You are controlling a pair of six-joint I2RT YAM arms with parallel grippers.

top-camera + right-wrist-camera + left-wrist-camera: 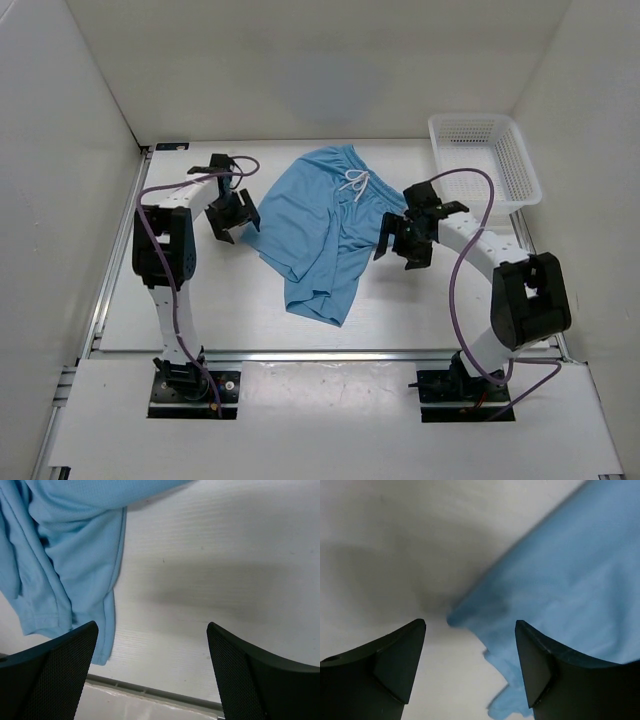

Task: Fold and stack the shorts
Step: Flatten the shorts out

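Left pincer (232, 212) and right pincer (405, 240) hover wide open and empty on either side of the light blue shorts (320, 225), which lie rumpled and unfolded on the table (200, 300) between them. A hem corner sits just ahead of the left pincer's fingers (395, 660); the right pincer has fabric beside 1 finger (50, 670) only. The step appears to be the first grasp: each pincer must lower onto an edge and close. Count: 1 pair of shorts, 1 white mesh basket (520, 165) beyond the right pincer, 2 pincers.

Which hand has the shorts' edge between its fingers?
The left hand: the shorts edge shows inside its open gap; the right hand frames mostly bare table.
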